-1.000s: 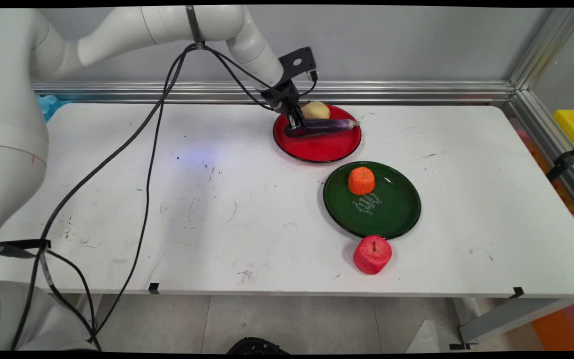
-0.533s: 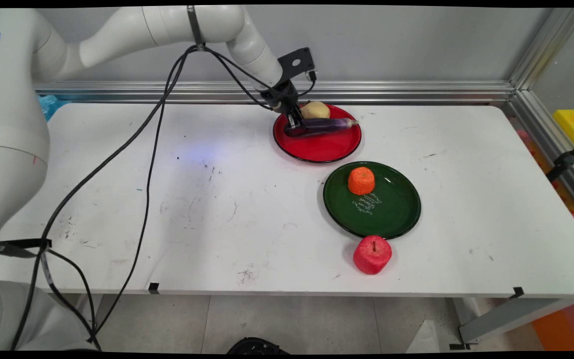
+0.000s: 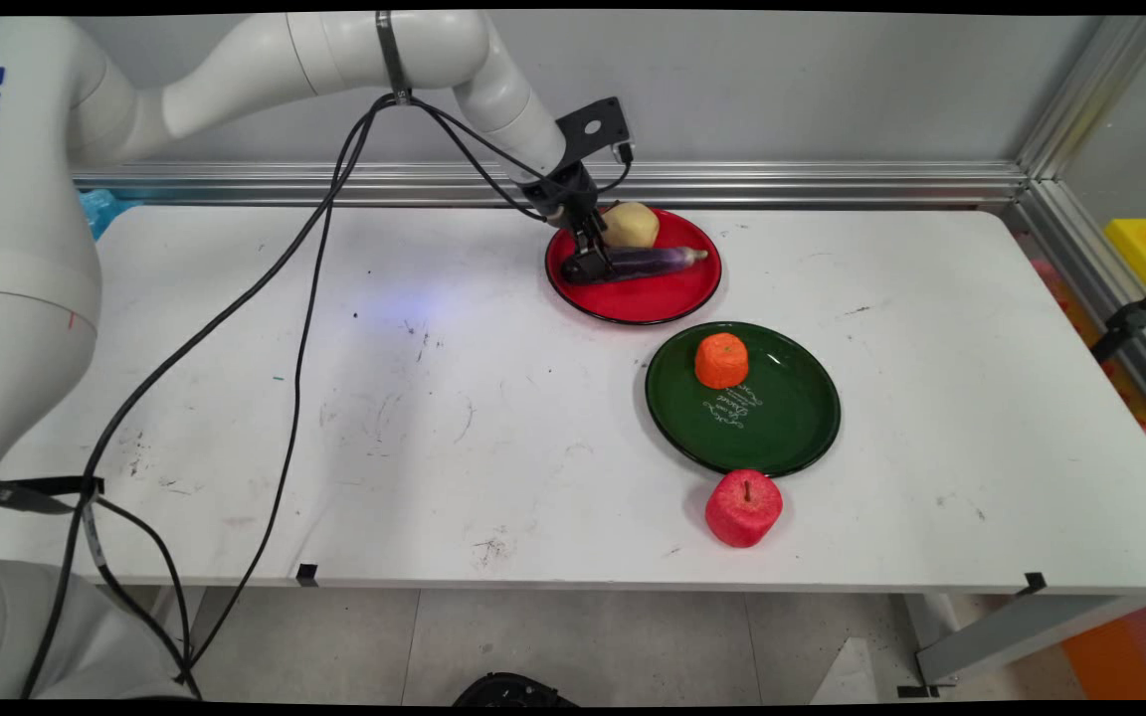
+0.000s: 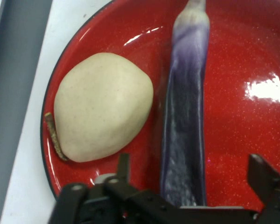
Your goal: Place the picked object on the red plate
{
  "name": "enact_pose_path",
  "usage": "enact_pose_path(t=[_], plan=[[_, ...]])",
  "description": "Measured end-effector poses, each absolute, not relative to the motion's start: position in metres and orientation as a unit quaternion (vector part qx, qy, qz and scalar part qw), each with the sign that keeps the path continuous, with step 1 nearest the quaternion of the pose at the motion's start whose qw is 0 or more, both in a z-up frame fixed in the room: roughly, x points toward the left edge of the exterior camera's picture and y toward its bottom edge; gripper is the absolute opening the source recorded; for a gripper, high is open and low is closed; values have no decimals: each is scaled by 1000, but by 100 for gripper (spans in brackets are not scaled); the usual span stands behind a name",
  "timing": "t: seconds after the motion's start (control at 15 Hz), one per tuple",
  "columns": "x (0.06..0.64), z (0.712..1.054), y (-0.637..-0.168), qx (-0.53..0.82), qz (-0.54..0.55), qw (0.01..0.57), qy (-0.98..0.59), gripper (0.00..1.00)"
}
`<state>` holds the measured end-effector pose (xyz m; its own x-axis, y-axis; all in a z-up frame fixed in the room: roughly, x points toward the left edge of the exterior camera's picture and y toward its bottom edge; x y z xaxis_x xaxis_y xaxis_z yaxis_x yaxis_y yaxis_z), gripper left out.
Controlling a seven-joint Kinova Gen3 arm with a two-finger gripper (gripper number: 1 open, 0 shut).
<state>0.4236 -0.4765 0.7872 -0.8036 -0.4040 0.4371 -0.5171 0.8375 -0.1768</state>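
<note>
White scuffed table (image 3: 493, 438), grey wall (image 3: 832, 89) behind, aluminium rail (image 3: 812, 184) along its base, tiled floor (image 3: 573, 646) below

Glossy red plate (image 3: 668, 298) with dark rim and fine sparkle, upper centre; on it a purple eggplant (image 4: 186, 112) fading pale at its tip, and a beige pear (image 4: 102, 119). Dark green plate (image 3: 792, 418) with white lettering; orange (image 3: 721, 360); red apple (image 3: 743, 508); scuffed white tabletop (image 3: 434, 447).

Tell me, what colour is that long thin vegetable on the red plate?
The long slender eggplant is dark purple, fading to pale lilac toward one end; the hand view shows it best.
</note>
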Motion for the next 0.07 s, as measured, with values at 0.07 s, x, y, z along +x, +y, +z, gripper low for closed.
enact_pose_path(t=[0.07], plan=[[423, 788, -476, 246, 145, 196, -938, 100]])
